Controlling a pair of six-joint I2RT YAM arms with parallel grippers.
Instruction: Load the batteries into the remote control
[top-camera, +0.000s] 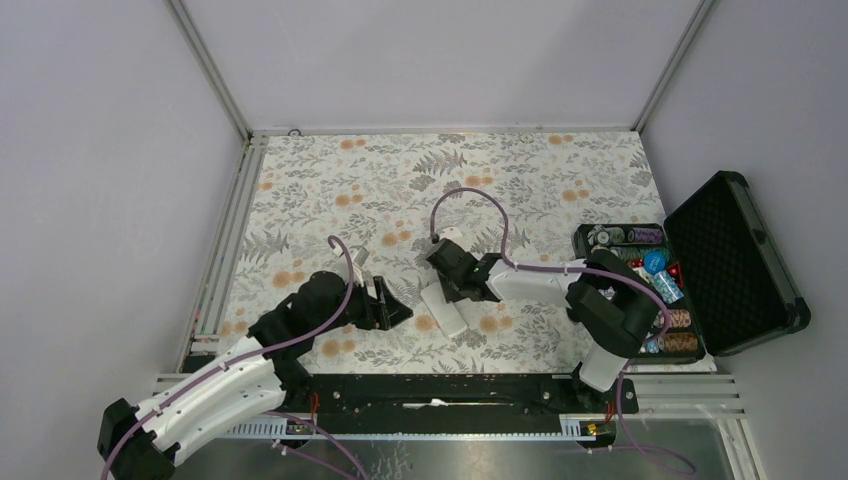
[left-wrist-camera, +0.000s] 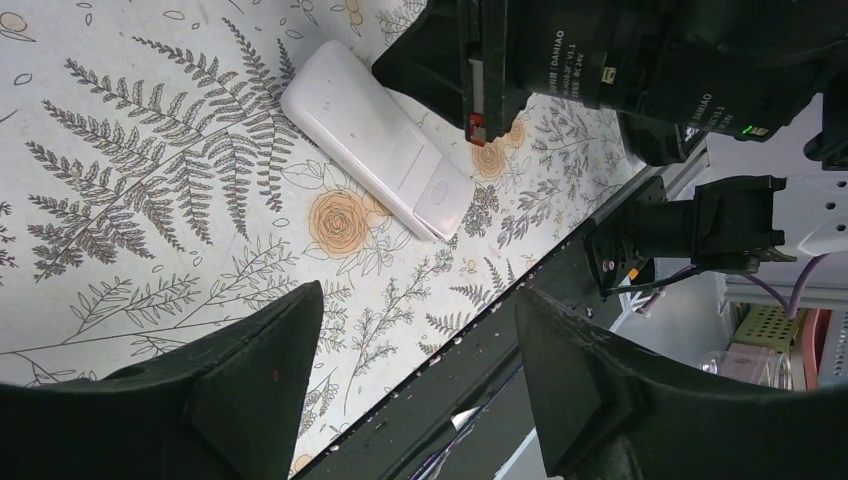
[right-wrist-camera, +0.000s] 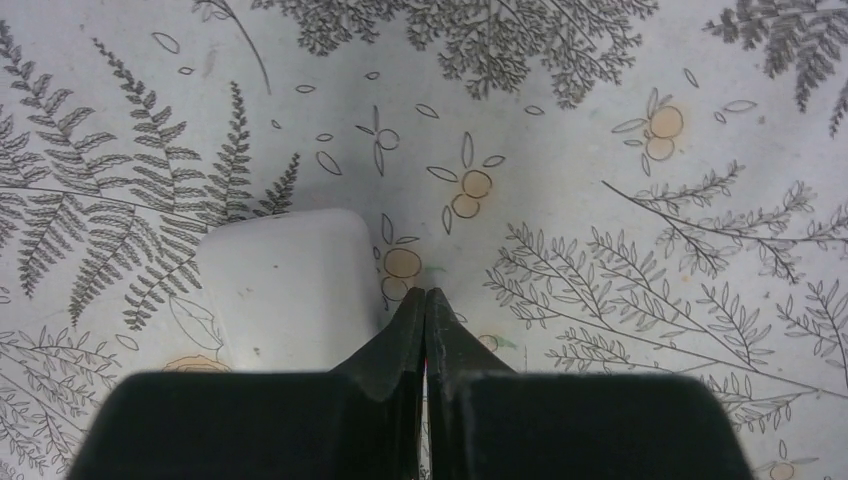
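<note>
The white remote control (top-camera: 443, 310) lies back up on the floral cloth, near the front middle. In the left wrist view it (left-wrist-camera: 375, 135) lies ahead of my open, empty left gripper (left-wrist-camera: 415, 340), which hovers over the cloth. In the top view my left gripper (top-camera: 395, 303) is just left of the remote. My right gripper (top-camera: 440, 283) is shut with nothing seen between the fingers. Its tips (right-wrist-camera: 425, 300) rest low on the cloth beside the remote's rounded end (right-wrist-camera: 285, 285). Small blue items (top-camera: 662, 278) lie in the case; I cannot tell whether they are the batteries.
An open black case (top-camera: 735, 265) stands at the right edge, its tray holding chip stacks (top-camera: 620, 237) and small pieces. A black rail (left-wrist-camera: 520, 340) runs along the cloth's front edge. The right arm (left-wrist-camera: 600, 60) looms just beyond the remote in the left wrist view.
</note>
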